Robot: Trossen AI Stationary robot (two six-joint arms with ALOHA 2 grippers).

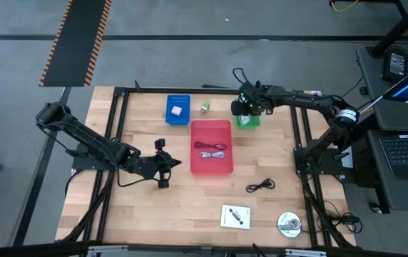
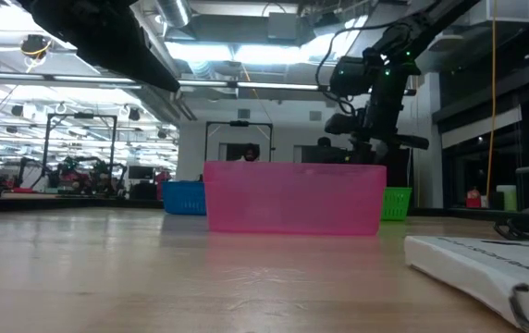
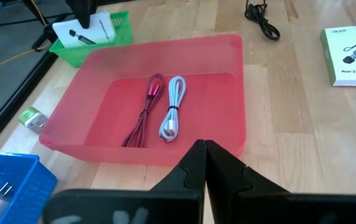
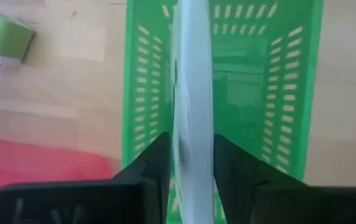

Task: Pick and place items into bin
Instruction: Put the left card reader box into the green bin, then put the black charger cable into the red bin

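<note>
- While the left arm waits low over the counter (image 1: 140, 214), the right tool (image 4: 190, 171) hangs above the green tray (image 1: 247, 119) at the far side, opening around a thin white card (image 4: 190, 93) on edge.
- That card points down into the green tray, seen edge-on between the two dark fingers (image 4: 153, 168) in the right wrist view.
- From the left wrist view, the same white card (image 3: 91, 32) with a black part printed on it shows sticking up out of the green tray.
- Left tool (image 1: 162, 165) sits just beside the red tray (image 1: 212, 147), on its left, with its fingers pressed together and nothing between them.
- Inside the red tray lie two coiled cables side by side: a reddish cable (image 3: 145, 112) and a white cable (image 3: 173, 115).
- A blue tray (image 1: 178, 109) stands at the far side, left of the red one, with a pink block (image 1: 177, 111) in it.
- A small white-green plug charger lies on the counter between the blue and green trays.
- A black cable (image 1: 260, 185) lies on the counter near the red tray's right front corner.
- A white box (image 1: 235, 216) with a black part pictured on it and a silver disc (image 1: 289, 224) rest near the front edge, just beside each other.
</note>
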